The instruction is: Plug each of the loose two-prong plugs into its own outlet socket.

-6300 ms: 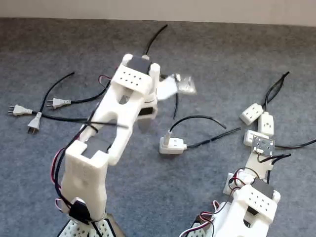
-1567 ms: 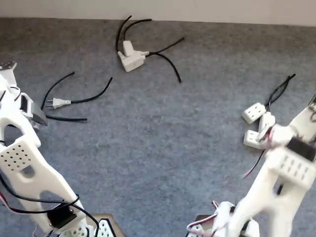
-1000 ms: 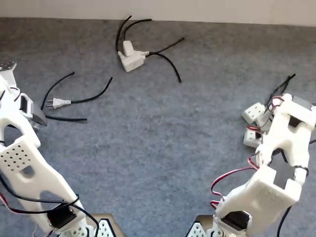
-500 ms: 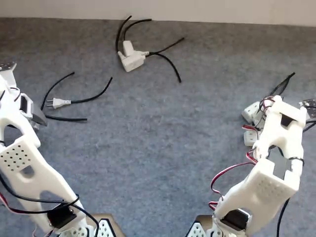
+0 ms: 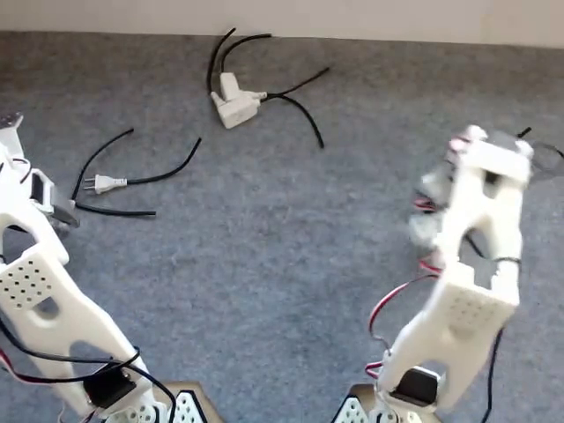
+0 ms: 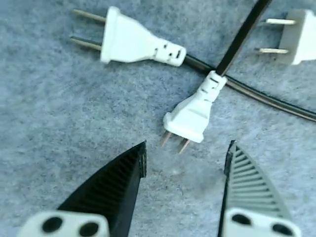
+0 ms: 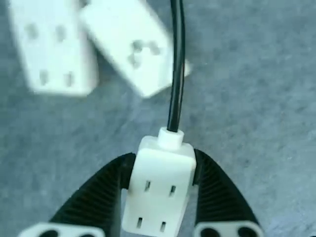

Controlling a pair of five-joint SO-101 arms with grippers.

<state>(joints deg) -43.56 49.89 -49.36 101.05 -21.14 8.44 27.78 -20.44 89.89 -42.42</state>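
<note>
High view, left sector: the left arm stands at 9 o'clock on the desk, and its posture has hardly altered over the last second and a half. In its wrist view the left pincer is released, jaws spread wide. It hangs just short of the middle plug, whose prongs point toward the gap between the jaws. A second plug and a third plug lie near it with their cables crossing. No plug is grasped.

Centre sector: two joined pairs lie at 12 o'clock. They have not moved in the recent frames, and each appears to be a plug already seated in its socket.

Right sector: this is where the change is.
- Half a second ago the right arm was bent down over the outlet cluster at 3 o'clock.
- It has since risen and swung inward toward the centre, and it is blurred with motion.
- The right pincer is clenched on an outlet block, sockets facing the camera and its cable trailing away.
- Two spare outlets, one beside the other, remain on the desk beyond it.

Assessment: one socket is now secured and off the desk. The matching step, closing the left pincer on the middle plug, looks still outstanding. Mating cannot proceed until that is done.
</note>
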